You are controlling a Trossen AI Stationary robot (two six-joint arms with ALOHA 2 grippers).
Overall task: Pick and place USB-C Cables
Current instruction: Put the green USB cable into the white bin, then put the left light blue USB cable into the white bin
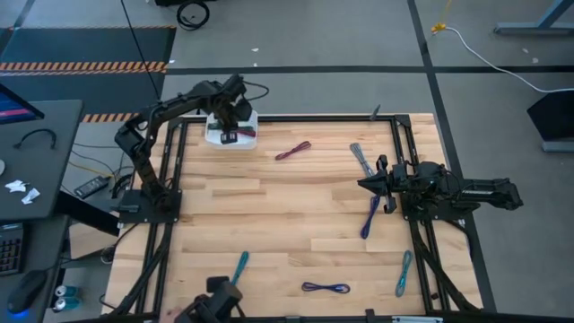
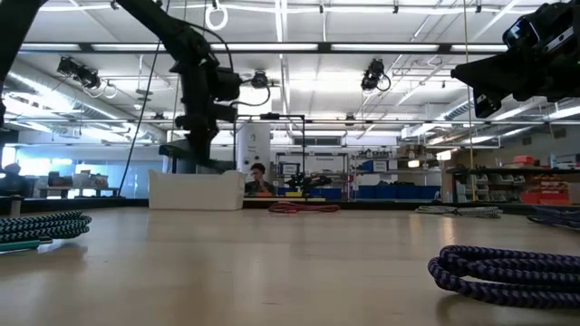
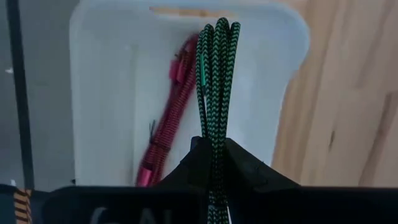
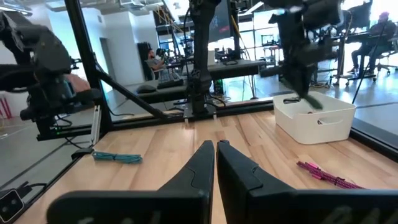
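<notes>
- While the left gripper [image 3: 214, 163] hangs over the white bin [image 1: 231, 131] at the far left corner of the table [image 1: 296, 224], its fingers are clamped on a green cable [image 3: 214, 87], which hangs down from them toward the bin's open top.
- A pink cable [image 3: 168, 121] already lies inside the bin, running lengthwise along its floor, just beside the dangling green one as the left wrist view sees it.
- At the table's right side the right gripper [image 4: 215, 149] hovers above the wood, its two fingers pressed together with nothing between them.
- Just beside that gripper, on its near side, a purple cable [image 1: 370, 218] lies on the boards.
- A grey cable [image 1: 360, 159] lies on the far side of the right gripper, near the far edge.
- A maroon cable [image 1: 293, 150] rests between the bin and the grey cable, well apart from both arms.
- Near the front edge lie three more: a teal cable [image 1: 239, 267] toward the left, a dark purple coil [image 1: 326, 288] in the middle, and a light blue cable [image 1: 404, 273] toward the right.
</notes>
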